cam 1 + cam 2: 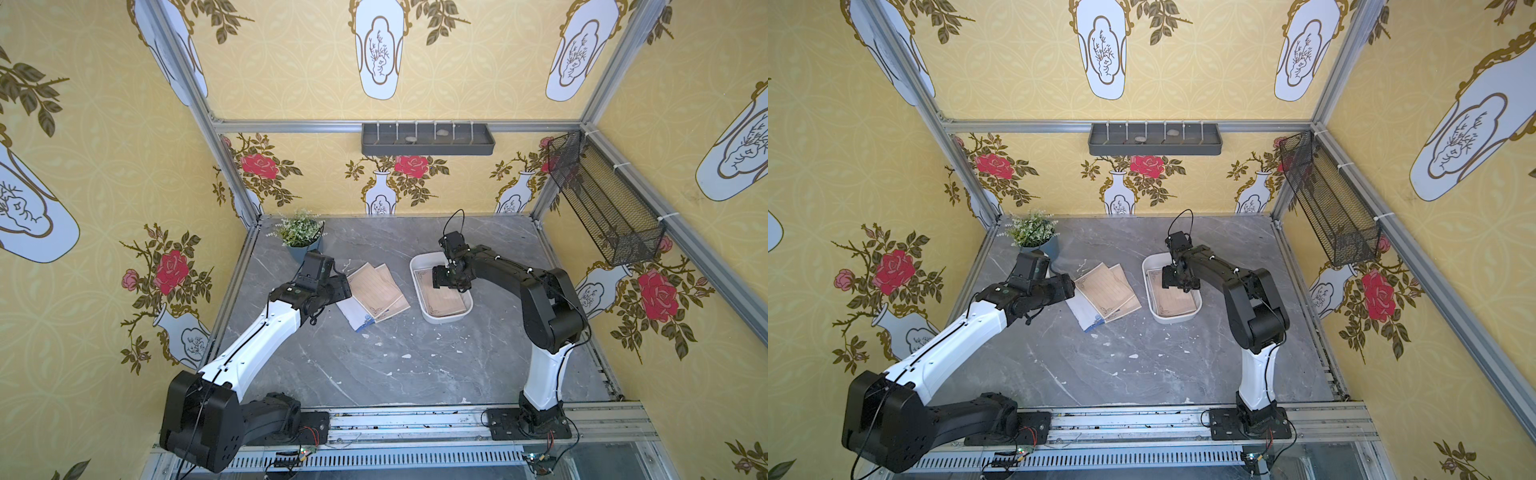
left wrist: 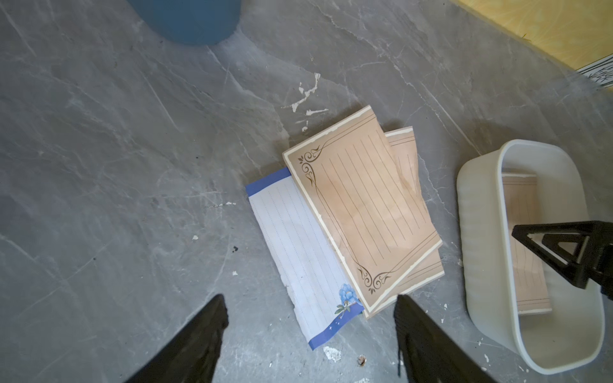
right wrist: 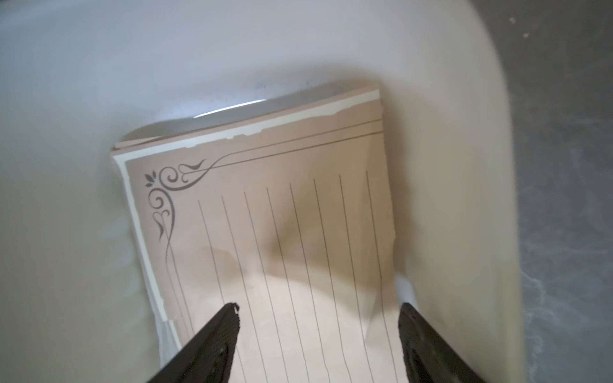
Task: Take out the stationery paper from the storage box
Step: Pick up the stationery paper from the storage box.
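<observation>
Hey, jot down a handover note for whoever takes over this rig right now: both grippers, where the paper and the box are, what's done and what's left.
The left gripper is open and empty, above the table by the sheets lying there.
The right gripper is open, down inside the storage box, poised over the tan stack, gripping nothing.
Done: two tan sheets and a white blue-bordered sheet lie overlapping on the table beside the box.
Left: the tan stack, more than one sheet, has yet to come out.

White link shells, black joints, thin black cables.
</observation>
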Controlling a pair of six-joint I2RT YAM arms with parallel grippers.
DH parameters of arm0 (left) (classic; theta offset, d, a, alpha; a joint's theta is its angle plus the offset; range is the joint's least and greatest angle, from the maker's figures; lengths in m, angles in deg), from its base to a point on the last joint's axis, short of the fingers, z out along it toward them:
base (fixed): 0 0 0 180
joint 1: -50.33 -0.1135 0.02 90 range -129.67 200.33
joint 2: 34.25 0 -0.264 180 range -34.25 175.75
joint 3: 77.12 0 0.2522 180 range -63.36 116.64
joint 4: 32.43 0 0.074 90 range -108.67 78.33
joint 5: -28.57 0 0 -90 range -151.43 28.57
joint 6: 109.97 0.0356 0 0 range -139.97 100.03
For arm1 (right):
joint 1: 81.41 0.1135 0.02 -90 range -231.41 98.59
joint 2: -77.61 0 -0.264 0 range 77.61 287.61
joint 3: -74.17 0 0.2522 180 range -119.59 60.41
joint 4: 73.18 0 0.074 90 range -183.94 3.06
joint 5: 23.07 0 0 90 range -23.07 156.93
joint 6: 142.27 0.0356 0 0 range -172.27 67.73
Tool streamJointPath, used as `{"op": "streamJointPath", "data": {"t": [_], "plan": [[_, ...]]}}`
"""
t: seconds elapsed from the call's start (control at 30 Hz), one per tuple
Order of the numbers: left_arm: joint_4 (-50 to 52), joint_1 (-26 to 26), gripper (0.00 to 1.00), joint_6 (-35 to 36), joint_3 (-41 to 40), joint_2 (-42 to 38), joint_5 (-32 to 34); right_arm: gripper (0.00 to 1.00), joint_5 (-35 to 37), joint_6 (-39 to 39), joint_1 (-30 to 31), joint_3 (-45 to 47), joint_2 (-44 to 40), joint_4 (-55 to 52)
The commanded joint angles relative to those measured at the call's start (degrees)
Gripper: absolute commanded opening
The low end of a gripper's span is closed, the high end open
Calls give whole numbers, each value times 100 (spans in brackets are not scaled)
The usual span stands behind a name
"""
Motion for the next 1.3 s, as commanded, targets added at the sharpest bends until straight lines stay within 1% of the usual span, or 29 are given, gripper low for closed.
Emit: {"op": "streamJointPath", "data": {"t": [0.0, 0.2, 0.27, 0.43, 0.57, 0.67, 0.83, 0.97, 1.1, 1.27], "plan": [[171, 3, 81, 49, -57, -141, 156, 78, 461, 161, 32, -121, 148, -115], [172, 4, 81, 52, -74, -149, 164, 79, 392, 207, 32, -214, 375, -52], [156, -1, 81, 45, -89, -128, 149, 77, 355, 218, 32, -184, 421, -15], [95, 3, 81, 22, -128, -96, 83, 57, 274, 255, 32, -42, 451, 85], [50, -2, 81, 25, -128, -36, 22, 33, 299, 284, 32, -10, 438, 81], [10, 4, 81, 25, -119, 25, -47, 24, 373, 316, 32, -18, 403, 42], [-114, 1, 81, -26, -135, 96, -179, 13, 554, 354, 34, -68, 309, -119], [-342, 2, 81, -47, -123, 228, -501, 4, 708, 406, 32, -65, 103, -209], [-709, 3, 80, -23, -101, 373, -1048, 2, 785, 466, 32, -40, -132, -271], [-1418, -3, 80, -44, -92, 502, -1954, 2, 802, 521, 32, -4, -428, -332]]}}
